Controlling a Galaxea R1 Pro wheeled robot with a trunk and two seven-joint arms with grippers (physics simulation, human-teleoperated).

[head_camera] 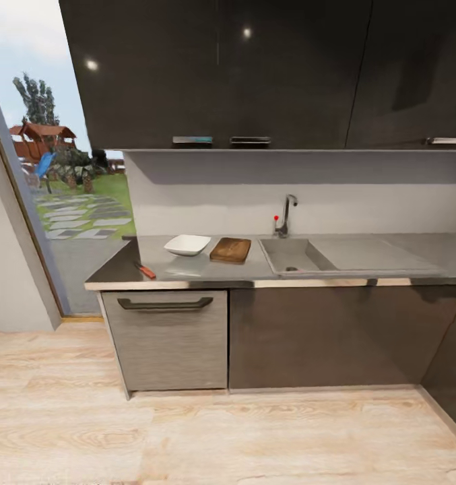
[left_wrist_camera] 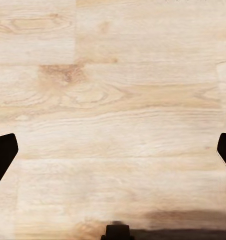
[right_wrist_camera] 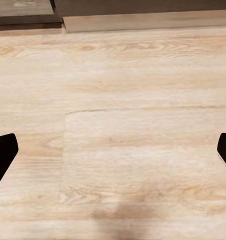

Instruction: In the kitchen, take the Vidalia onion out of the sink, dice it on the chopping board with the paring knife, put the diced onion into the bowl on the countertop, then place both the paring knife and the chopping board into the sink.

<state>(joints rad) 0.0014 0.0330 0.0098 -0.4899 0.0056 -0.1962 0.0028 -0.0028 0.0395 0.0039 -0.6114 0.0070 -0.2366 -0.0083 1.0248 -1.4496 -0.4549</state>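
Floor: pale wood-plank floor [head_camera: 228, 438] nearest the head cam; runs up to the cabinet fronts
Left tool: left tool [left_wrist_camera: 113, 155] seen in left wrist view; dark fingertips [left_wrist_camera: 2, 155] at the two side edges, spread wide, nothing btwn them; planks beneath
Right tool: right tool [right_wrist_camera: 113, 155] in right wrist view; dark fingertips [right_wrist_camera: 2, 155] likewise far apart, holding nothing; floor beneath, w/ dark cabinet base along the far edge
Desk: glossy mid-grey worktop slab [head_camera: 120, 269] over grey cabinet fronts; a drawer front w/ dark bar handle [head_camera: 165, 304] under its left part
Knife: slim red-handled paring knife [head_camera: 145, 271] flat on the desk near the front left edge; apart from bowl & board
Bowl: white shallow square bowl [head_camera: 187, 244] on the desk, behind the knife; just beside the board, on its left
Board: brown wooden chopping board [head_camera: 230, 250] lying flat btwn bowl & sink
Sink: matte grey rectangular basin [head_camera: 291, 256] w/ flat drainboard to its right; angular chrome tap [head_camera: 286, 214] w/ red knob behind it
Onion: cannot tell if it is in the basin; too small to make out
Above: dark glossy wall cupboards [head_camera: 214, 74]
Left side: tall window [head_camera: 59, 188] showing a garden
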